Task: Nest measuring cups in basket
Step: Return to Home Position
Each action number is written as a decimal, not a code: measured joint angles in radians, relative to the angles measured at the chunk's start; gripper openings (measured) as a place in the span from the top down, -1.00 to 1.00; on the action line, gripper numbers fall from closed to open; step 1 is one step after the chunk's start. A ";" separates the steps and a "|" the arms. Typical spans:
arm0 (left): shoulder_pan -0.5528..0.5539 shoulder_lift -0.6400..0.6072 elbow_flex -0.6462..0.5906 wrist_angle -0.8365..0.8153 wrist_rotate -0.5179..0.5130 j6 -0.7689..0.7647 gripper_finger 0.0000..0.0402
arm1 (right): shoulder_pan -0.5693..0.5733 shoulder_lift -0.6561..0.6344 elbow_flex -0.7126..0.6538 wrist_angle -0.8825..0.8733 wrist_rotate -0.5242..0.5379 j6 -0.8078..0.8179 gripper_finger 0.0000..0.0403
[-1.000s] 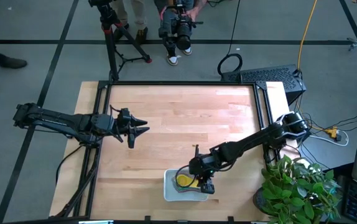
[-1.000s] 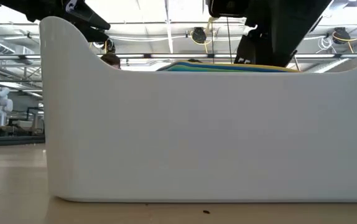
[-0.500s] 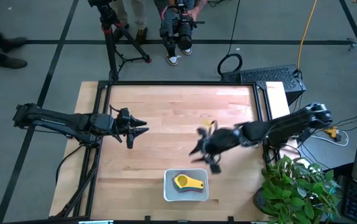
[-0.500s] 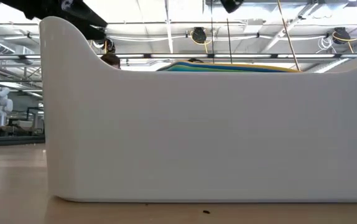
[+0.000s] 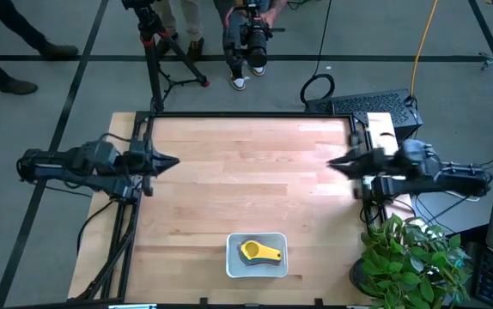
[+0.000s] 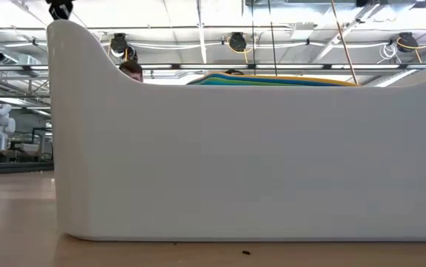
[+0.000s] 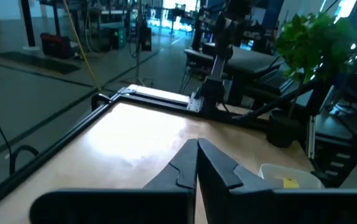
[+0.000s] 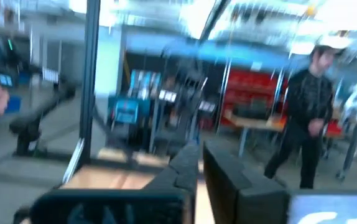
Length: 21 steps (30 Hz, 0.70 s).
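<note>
Jaws together on both arms, clamped on nothing. Left gripper (image 5: 171, 161) hangs over the left edge of the table (image 5: 246, 180), pointing inward; its wrist view shows the two fingers (image 7: 219, 171) meeting in a closed wedge above bare wood. Right gripper (image 5: 336, 162) sits mirrored at the right edge, tapering to a single tip in the high view; its own wrist view is smeared, with only a thin seam between the fingers (image 8: 228, 180). Both grippers are well apart from the basket (image 5: 231, 257), which stands at the near edge of the table, about midway between the arms. Measuring cups (image 5: 256, 251) lie nested inside it. From above the yellow cup (image 5: 251, 249) shows, on top of the stack, handle toward the right arm's side. Low view is filled by the basket's white wall (image 6: 250, 163), with thin blue, green and yellow cup edges (image 6: 272, 79) showing just over the rim. Potted plant (image 5: 411, 257) stands off the table's right near corner.
</note>
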 joint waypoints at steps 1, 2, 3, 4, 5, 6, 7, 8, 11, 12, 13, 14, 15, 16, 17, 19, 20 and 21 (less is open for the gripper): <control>0.000 -0.025 -0.010 0.002 0.000 0.002 0.95 | -0.004 -0.057 -0.024 0.001 0.000 0.000 0.95; 0.000 -0.050 -0.023 0.008 -0.002 0.011 0.96 | -0.008 -0.108 -0.046 0.003 0.000 0.002 0.97; 0.000 -0.073 -0.037 0.017 -0.004 0.021 0.98 | -0.010 -0.157 -0.070 0.002 0.002 0.006 0.98; 0.000 -0.094 -0.052 0.026 -0.004 0.026 0.98 | -0.012 -0.200 -0.091 -0.006 0.002 0.009 0.98; 0.000 -0.115 -0.069 0.035 -0.006 0.028 0.98 | -0.012 -0.241 -0.110 -0.016 0.002 0.010 0.98; 0.000 -0.135 -0.090 0.045 -0.015 0.029 0.97 | -0.012 -0.278 -0.127 -0.019 0.001 0.011 0.97; 0.000 -0.153 -0.115 0.065 -0.021 0.033 0.97 | -0.012 -0.310 -0.143 -0.017 0.000 0.011 0.98; 0.000 -0.171 -0.141 0.094 -0.022 0.038 0.97 | -0.012 -0.342 -0.160 -0.015 0.001 0.011 0.99; 0.000 -0.212 -0.232 0.199 -0.023 0.051 0.98 | -0.011 -0.383 -0.214 -0.010 0.003 0.009 1.00; 0.000 -0.221 -0.266 0.239 -0.022 0.053 0.98 | -0.011 -0.382 -0.228 -0.010 0.004 0.009 1.00; 0.000 -0.228 -0.299 0.275 -0.020 0.056 0.98 | -0.011 -0.376 -0.241 -0.016 0.004 0.010 1.00; 0.000 -0.232 -0.333 0.314 -0.017 0.060 0.97 | -0.011 -0.367 -0.255 -0.012 0.004 0.010 1.00; 0.000 -0.233 -0.366 0.359 -0.015 0.061 0.97 | -0.013 -0.359 -0.270 -0.004 0.004 0.010 1.00; 0.000 -0.235 -0.396 0.390 -0.013 0.062 0.97 | -0.013 -0.358 -0.288 -0.001 0.004 0.014 1.00; 0.000 -0.234 -0.427 0.418 -0.013 0.061 0.98 | -0.013 -0.358 -0.310 -0.002 0.004 0.026 1.00; 0.000 -0.232 -0.486 0.493 -0.002 0.047 0.98 | -0.014 -0.360 -0.350 0.001 0.003 0.051 1.00; 0.000 -0.233 -0.514 0.525 0.001 0.044 0.98 | -0.014 -0.362 -0.370 0.003 0.002 0.063 1.00; 0.000 -0.233 -0.538 0.554 0.001 0.042 0.97 | -0.014 -0.364 -0.388 0.007 0.003 0.072 1.00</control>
